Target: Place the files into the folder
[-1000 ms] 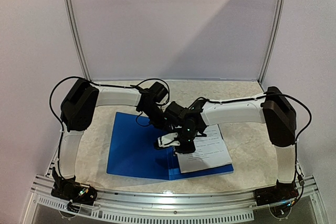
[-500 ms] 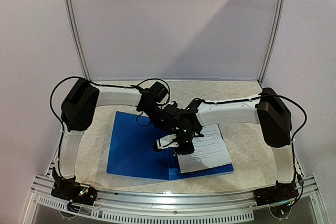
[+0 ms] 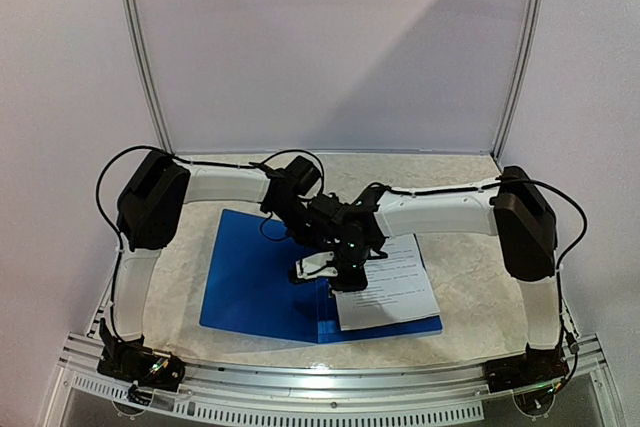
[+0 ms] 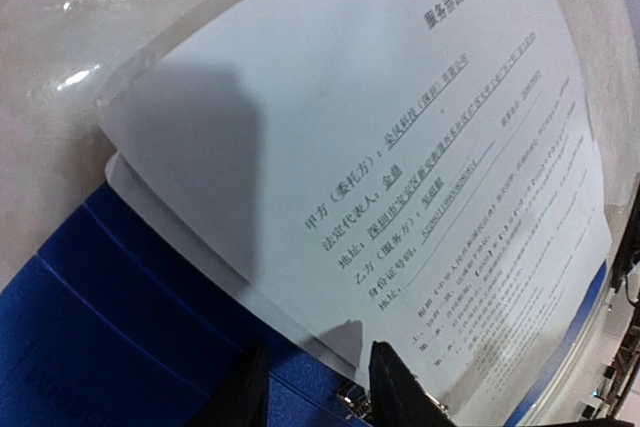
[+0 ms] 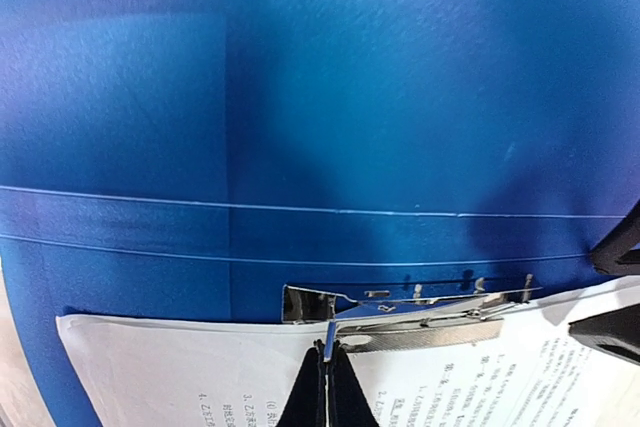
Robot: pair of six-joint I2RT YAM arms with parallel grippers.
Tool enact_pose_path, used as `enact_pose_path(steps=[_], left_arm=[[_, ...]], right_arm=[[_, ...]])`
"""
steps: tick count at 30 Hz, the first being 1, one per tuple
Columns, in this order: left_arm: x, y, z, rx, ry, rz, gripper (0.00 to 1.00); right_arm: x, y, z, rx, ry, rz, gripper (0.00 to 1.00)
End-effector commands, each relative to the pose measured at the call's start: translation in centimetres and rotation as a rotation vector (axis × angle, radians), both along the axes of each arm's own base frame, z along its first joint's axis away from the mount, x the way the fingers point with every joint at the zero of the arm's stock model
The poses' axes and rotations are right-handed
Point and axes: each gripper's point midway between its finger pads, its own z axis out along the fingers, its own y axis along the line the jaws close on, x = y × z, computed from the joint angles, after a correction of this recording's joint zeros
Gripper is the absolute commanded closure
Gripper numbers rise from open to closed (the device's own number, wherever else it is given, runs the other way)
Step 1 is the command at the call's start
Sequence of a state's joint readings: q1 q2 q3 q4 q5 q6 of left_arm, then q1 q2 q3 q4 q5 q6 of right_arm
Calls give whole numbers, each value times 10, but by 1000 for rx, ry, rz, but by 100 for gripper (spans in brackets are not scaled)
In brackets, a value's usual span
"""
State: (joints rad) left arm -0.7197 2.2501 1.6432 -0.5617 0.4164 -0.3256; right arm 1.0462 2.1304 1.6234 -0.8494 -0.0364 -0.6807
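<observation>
Zero gap: right gripper (image 5: 327,359) pinches clip (image 5: 425,332).

A table (image 3: 470,292) with a pale, beige marbled top fills the near part of the scene, and a slotted aluminium rail (image 3: 330,392) runs along its near edge. At the far side stands a plain white back panel (image 3: 300,57), framed left and right by slim metal posts (image 3: 140,57). Pale lilac walls (image 3: 60,97) flank it. A soft diagonal shadow darkens the panel's right part
</observation>
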Motion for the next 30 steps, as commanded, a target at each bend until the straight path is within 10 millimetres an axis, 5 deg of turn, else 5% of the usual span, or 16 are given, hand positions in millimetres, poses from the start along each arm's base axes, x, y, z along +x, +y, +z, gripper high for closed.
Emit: enact_pose_path(steps=[1,17,22,30], left_arm=[[-14,10,-31,76,63,-7,64],[-15,11,-34,80,69,-10,64],[-16,11,-35,83,71,-13,64],[-16,11,-37,83,76,-12,64]], right_arm=[[-8,-3,-8,-17,31,-14,99],[-25,-39,-31,-225,96,58,100],[-35,-40,-46,-271,115,80,100],[-23,-31,-65,-292,57,88,100]])
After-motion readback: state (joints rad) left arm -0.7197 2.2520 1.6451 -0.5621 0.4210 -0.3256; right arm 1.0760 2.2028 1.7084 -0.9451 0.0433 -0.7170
